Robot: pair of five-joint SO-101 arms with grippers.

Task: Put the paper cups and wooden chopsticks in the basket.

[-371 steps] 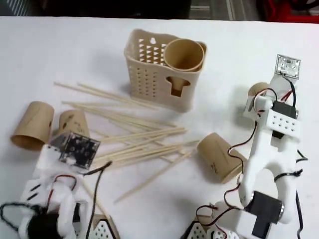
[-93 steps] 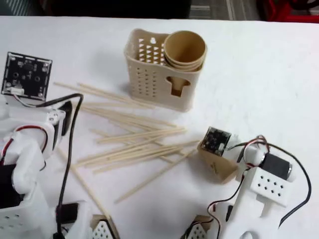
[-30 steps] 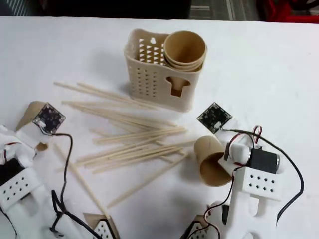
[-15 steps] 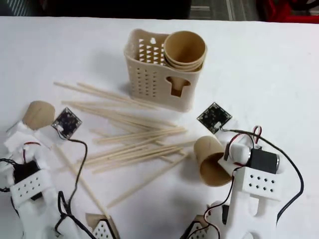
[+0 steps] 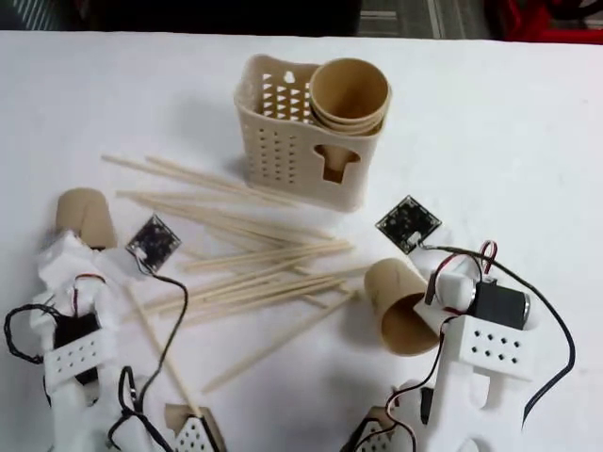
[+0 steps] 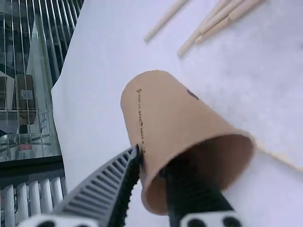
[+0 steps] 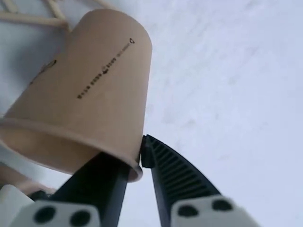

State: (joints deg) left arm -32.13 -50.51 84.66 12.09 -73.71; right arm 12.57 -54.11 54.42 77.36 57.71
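Trouble is foreseen at the rims: left cup (image 6: 184, 127) is pinched in the left gripper (image 6: 150, 160), right cup (image 7: 90, 90) in the right gripper (image 7: 141, 152), both short of the basket (image 5: 283, 151), chopsticks (image 5: 254, 273) strewn between. Either thin hold could slip when lifted.

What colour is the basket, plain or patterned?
The basket is cream, its walls pierced with rows of small holes; clearest in the high view.

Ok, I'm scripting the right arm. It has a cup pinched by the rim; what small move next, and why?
Probably lift toward the basket: the right gripper is shut on the paper cup's rim, the cup sits tilted beside the chopsticks, and the stacked cups in the basket leave room on top.
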